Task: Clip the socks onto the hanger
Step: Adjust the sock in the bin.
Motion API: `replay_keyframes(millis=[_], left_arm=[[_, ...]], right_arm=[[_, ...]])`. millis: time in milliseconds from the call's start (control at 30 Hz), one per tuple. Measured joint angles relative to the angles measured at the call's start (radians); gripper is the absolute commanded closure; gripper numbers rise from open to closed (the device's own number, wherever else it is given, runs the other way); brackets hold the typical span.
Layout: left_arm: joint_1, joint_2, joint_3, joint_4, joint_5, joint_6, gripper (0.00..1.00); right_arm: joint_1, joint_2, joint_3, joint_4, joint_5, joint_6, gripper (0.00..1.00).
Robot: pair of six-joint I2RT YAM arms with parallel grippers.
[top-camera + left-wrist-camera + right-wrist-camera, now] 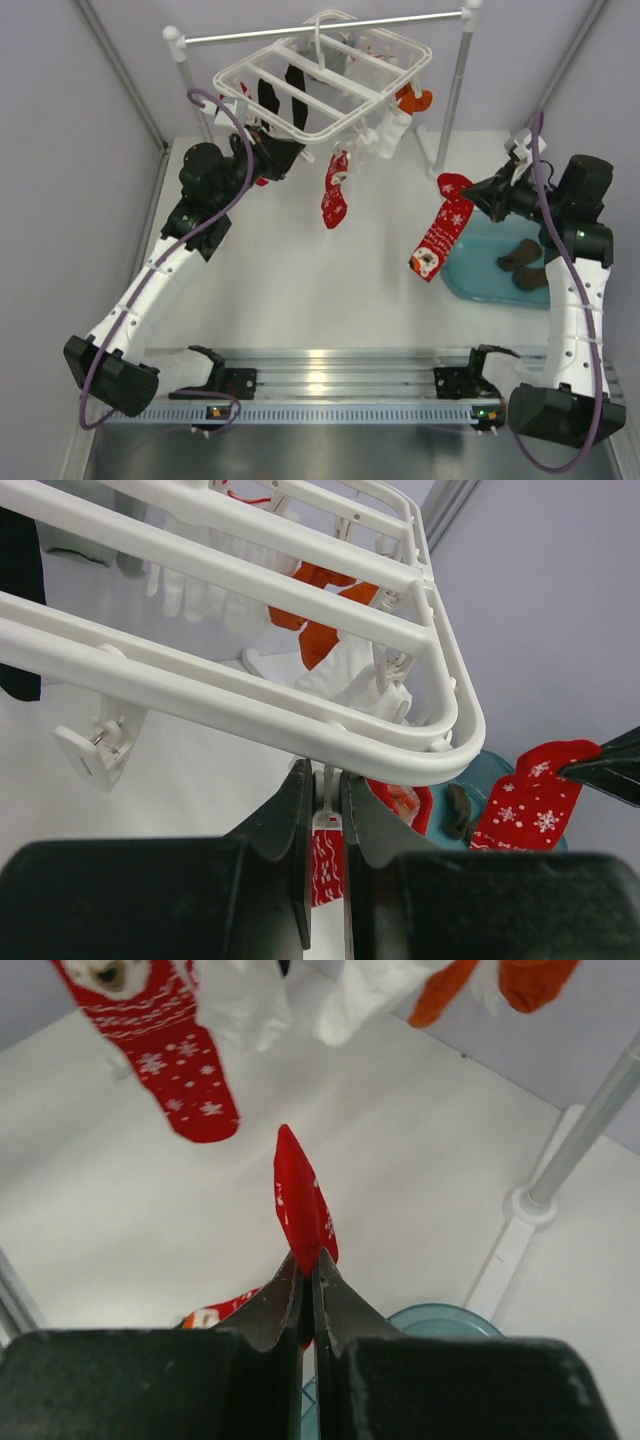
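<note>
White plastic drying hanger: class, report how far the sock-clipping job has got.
Done: one red snowflake sock hangs clipped under the white plastic drying hanger. In hand: the right gripper grips a second red snowflake sock in the air, while the left gripper pinches a white hanger clip. Left: two dark brown-grey socks lie in the teal tray.

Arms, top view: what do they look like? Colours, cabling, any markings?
The left arm and right arm match: white links, chunky black joint housings and black bases. A purple cable loops loosely along each arm. The left gripper and right gripper are black, each with two tapered fingers. A small green light shows on the right arm. No readable markings are visible.
</note>
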Motion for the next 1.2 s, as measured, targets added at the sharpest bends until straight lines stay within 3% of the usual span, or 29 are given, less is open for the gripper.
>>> replay_keyframes(millis=[267, 567, 867, 1100, 1133, 1200], left_arm=[[0.000, 0.000, 0.000, 0.000, 0.001, 0.000, 1.00], [0.000, 0.000, 0.000, 0.001, 0.003, 0.000, 1.00], [0.000, 0.000, -0.025, 0.039, 0.003, -0.007, 1.00], [0.000, 0.000, -0.028, 0.047, 0.003, -0.006, 1.00], [0.000, 0.000, -0.030, 0.050, 0.003, -0.006, 1.00], [0.000, 0.000, -0.033, 0.053, 0.003, -0.007, 1.00]], right_arm=[[-0.030, -0.092, -0.236, 0.189, 0.288, 0.275, 1.00], [-0.110, -0.109, -0.299, 0.301, 0.489, 0.392, 1.00], [-0.266, 0.047, -0.513, 0.545, 0.451, 0.529, 1.00], [-0.424, 0.157, -0.638, 0.603, 0.380, 0.552, 1.00], [-0.449, 0.156, -0.639, 0.599, 0.370, 0.545, 0.98], [-0.486, 0.153, -0.639, 0.591, 0.360, 0.523, 0.78]])
